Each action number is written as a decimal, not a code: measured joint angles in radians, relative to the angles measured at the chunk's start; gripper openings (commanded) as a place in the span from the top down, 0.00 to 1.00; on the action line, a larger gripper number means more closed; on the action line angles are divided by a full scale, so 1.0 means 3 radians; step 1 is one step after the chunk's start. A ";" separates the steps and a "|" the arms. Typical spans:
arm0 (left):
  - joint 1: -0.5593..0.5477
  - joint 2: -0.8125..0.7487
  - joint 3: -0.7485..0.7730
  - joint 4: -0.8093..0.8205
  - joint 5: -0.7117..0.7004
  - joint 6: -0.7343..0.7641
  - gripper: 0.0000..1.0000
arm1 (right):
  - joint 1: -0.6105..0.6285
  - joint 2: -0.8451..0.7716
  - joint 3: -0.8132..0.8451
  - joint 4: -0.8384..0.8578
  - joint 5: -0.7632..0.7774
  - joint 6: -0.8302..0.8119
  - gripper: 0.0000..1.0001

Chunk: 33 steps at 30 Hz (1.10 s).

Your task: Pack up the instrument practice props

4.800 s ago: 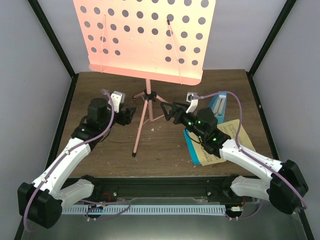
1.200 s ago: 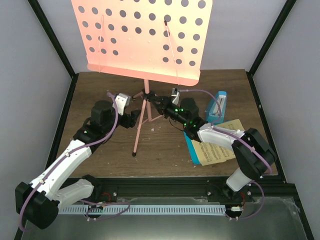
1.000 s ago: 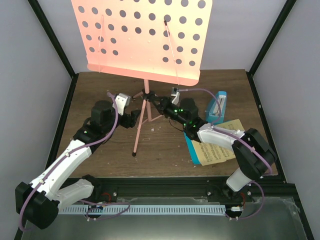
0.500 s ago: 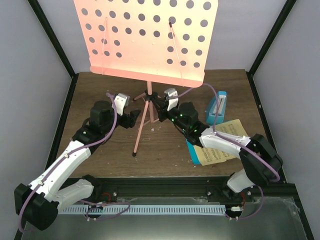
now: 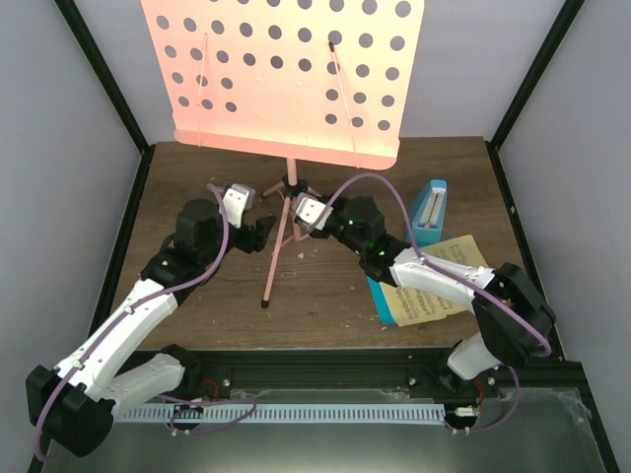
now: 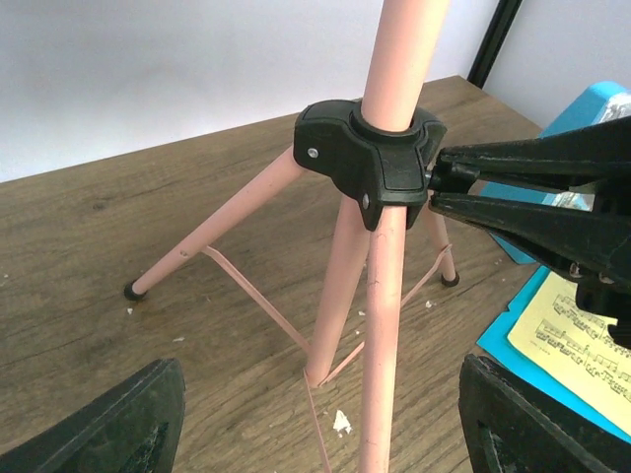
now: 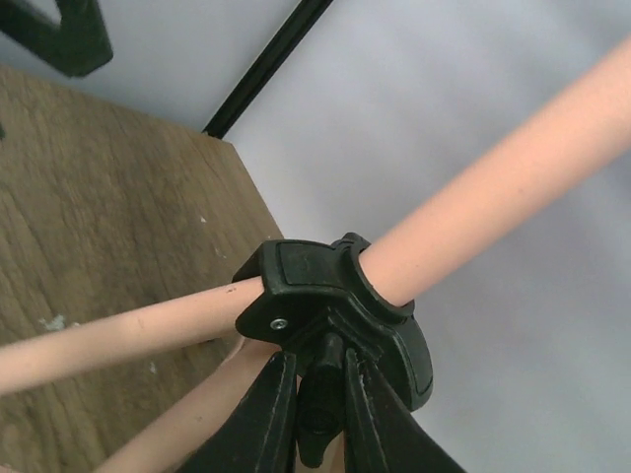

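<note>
The salmon-pink music stand (image 5: 286,69) stands at the table's back, its tripod hub (image 5: 292,184) between both arms. My right gripper (image 5: 299,195) is shut on the hub's small black knob (image 7: 320,404), its two fingers pressed on either side in the right wrist view. My left gripper (image 5: 264,235) hangs open just left of the tripod, and its dark fingers (image 6: 128,419) stop short of the front leg (image 6: 383,335). The blue and yellow music sheets (image 5: 424,291) lie flat at right. A blue metronome (image 5: 428,212) stands behind them.
The stand's wide hole-punched desk overhangs the back half of the table above both arms. Three thin tripod legs spread over the brown table (image 5: 197,177), with white crumbs near them. Black frame posts (image 5: 108,89) rise at the back corners.
The right wrist has rolled while holding the knob, so its white camera block swung from the top to the left side. The desk swayed slightly. The left arm barely moved.
</note>
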<state>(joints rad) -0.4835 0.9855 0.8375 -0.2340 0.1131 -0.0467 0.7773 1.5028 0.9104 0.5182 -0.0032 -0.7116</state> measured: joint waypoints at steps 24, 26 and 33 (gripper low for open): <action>-0.0006 -0.0242 -0.0057 0.0032 -0.0299 0.0065 0.22 | -0.0027 -0.0961 -0.1005 0.0440 -0.0245 0.3511 0.04; -0.0006 -0.0242 -0.0057 0.0032 -0.0309 0.0071 0.22 | -0.0028 -0.0893 -0.0964 0.0478 -0.0223 0.4136 0.04; -0.0006 -0.0242 -0.0064 0.0031 -0.0332 0.0074 0.22 | -0.0032 -0.0562 -0.0554 0.0443 -0.0160 0.5849 0.06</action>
<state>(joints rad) -0.4854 0.9131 0.8185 -0.2249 0.0135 -0.0246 0.7677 1.3342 0.7441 0.6510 -0.0513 1.0431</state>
